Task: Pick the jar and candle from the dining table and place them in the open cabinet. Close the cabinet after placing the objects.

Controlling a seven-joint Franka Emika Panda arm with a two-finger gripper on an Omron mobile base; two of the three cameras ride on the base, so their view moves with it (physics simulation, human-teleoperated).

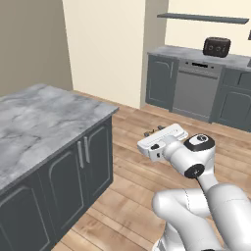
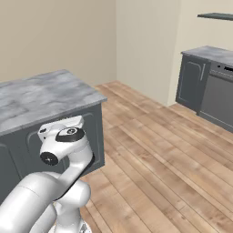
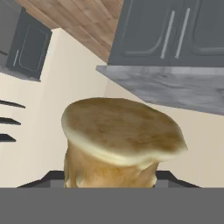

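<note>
Here, the candle point(image 3: 118, 140) is seen very close in the hand view, a tan-golden stub with a broad, mottled flat face turned toward the camera. It sits between the two dark finger tips point(image 3: 173, 177), whose edges show at either side of its base, so the gripper point(image 3: 109, 181) is taken to be clamped on the candle. In the left base view, the gripper point(image 1: 153, 131) is held out over the wooden floor point(image 1: 147, 127), pointing away from the base, and the candle itself cannot be made out there.

The dining table point(image 1: 44, 122) is seen at the left of the left base view, its grey-veined marble top resting over dark grey doors with silver bar handles point(image 1: 83, 151). In the right base view the same table point(image 2: 45, 98) stands just behind the white arm point(image 2: 63, 150). In the hand view the marble edge and the dark doors appear rolled over, at the upper right.

Farther off, along the back wall, a dark grey counter run point(image 1: 166, 78) is seen with a dishwasher point(image 1: 196, 90) set into it, a dark toaster point(image 1: 216, 46) standing on top, and a shelf point(image 1: 203, 18) mounted above.
</note>
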